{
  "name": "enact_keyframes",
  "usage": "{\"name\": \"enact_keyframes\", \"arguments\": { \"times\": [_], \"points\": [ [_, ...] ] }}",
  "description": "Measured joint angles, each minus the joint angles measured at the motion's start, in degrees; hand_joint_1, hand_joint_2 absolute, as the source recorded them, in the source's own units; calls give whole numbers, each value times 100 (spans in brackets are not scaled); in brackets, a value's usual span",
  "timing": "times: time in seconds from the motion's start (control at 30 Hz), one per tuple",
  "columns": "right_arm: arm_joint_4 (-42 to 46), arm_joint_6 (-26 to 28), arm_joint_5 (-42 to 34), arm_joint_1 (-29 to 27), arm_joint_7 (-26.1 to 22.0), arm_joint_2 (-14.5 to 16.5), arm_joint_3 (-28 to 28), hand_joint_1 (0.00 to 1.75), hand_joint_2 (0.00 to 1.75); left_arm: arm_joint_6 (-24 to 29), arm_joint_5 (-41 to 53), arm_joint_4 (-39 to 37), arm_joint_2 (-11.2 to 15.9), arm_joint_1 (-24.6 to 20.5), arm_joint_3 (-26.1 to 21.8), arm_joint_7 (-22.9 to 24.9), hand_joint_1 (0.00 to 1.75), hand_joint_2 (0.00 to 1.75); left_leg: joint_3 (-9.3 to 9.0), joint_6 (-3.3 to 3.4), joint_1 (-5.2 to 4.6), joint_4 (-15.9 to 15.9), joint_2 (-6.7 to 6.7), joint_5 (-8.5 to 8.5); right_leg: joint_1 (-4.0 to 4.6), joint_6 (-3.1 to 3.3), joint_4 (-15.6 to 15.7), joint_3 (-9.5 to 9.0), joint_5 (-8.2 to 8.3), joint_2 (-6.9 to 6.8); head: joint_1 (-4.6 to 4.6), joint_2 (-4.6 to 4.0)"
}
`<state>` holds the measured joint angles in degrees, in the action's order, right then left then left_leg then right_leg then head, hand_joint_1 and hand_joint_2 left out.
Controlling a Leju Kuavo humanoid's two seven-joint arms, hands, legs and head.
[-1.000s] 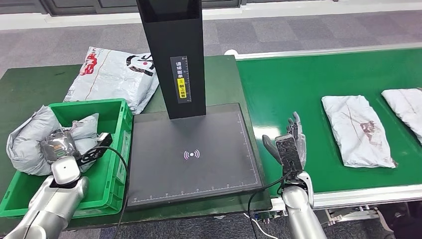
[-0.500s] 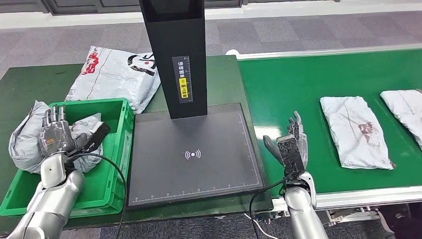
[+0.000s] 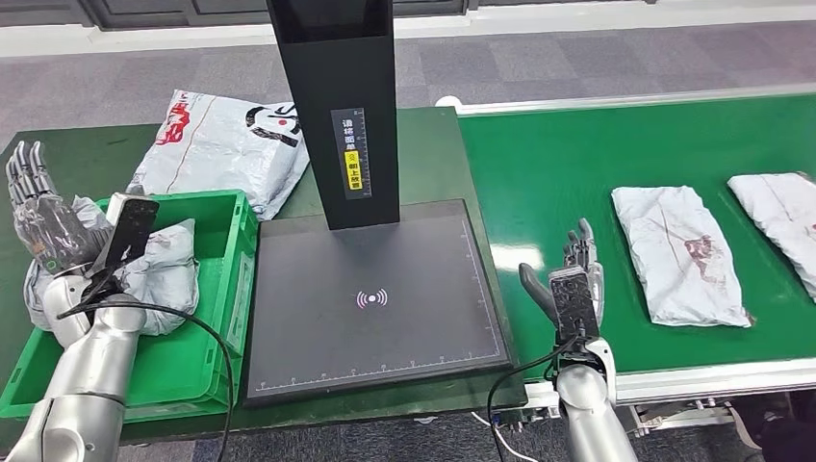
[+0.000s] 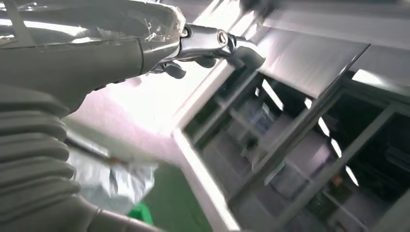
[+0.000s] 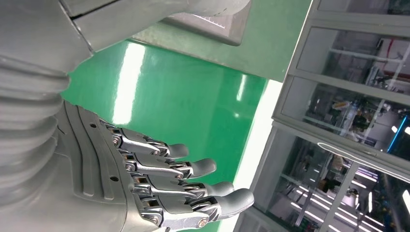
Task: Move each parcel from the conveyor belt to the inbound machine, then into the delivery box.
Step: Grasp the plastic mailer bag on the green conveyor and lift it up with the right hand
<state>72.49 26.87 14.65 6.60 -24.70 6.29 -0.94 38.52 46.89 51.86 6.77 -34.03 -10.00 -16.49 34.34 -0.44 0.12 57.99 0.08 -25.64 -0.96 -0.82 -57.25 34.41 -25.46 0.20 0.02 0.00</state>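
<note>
A crumpled grey parcel [image 3: 162,273] lies in the green delivery box [image 3: 217,339], slumping over its left wall. My left hand [image 3: 43,219] is raised above the box's far left corner, fingers spread upward, holding nothing; its fingers [image 4: 208,44] show stretched out in the left wrist view. My right hand [image 3: 573,289] stands open over the near left part of the green conveyor belt [image 3: 597,164], fingers [image 5: 193,183] straight and empty. Two grey parcels [image 3: 678,252] [image 3: 781,214] lie on the belt to its right. The inbound machine's black plate [image 3: 375,327] is bare.
The machine's black scanner column [image 3: 332,106] rises at the plate's back edge. A white printed mail bag [image 3: 219,144] lies on the green table behind the box. A black cable [image 3: 216,346] loops from my left arm over the box. Grey floor lies beyond.
My left hand has lifted off the parcel in the box and swung up and to the left, fingers spreading. The parcel stays in the box. The belt parcels have drifted slightly left.
</note>
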Motion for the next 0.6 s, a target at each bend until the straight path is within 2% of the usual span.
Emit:
{"name": "enact_keyframes", "arguments": {
  "times": [0.07, 0.2, 0.27, 0.4, 0.5, 0.6],
  "points": [
    [-1, 28, -21, 1, 2, -27, 0, 0, 175, -534, -646, 12, -67, 3, 10, -150, 0, 0, 0, 0, 0, 0, 0, 0, 0, 0, 1, -1, 0, 0, 1, 0],
    [-44, 72, 54, 56, 2, -134, 0, 0, 175, -2334, -2375, 106, -299, 124, 211, -606, 0, 0, 3, 0, -2, 0, -5, 0, -2, -1, 1, -5, 0, -5, 1, 0],
    [-97, 71, 98, 122, 2, -186, 0, 0, 175, -2657, -2776, 145, -393, 217, 377, -779, 0, 0, 4, 1, -3, 1, -6, 0, -3, -1, 2, -5, 1, -6, 2, 0],
    [-181, 75, 136, 201, -7, -238, 0, 0, 175, -2733, -3022, 201, -486, 307, 608, -843, 0, 175, 4, 3, -5, 3, 7, -3, -4, -2, 2, -1, 2, 3, 2, 0],
    [-247, 149, 225, 244, 10, -271, 0, 0, 175, -3015, -3276, 236, -526, 338, 740, -966, 0, 175, 4, 3, -5, 3, 4, -3, -3, -2, 2, 1, 1, 1, 1, 0],
    [-438, 350, 488, 400, 97, -338, 0, 0, 175, -3329, -3464, 231, -662, 419, 932, -1342, 0, 175, 5, 3, -4, 3, -4, -2, -2, -1, 2, -1, 0, -6, 2, 0]
  ]
}}
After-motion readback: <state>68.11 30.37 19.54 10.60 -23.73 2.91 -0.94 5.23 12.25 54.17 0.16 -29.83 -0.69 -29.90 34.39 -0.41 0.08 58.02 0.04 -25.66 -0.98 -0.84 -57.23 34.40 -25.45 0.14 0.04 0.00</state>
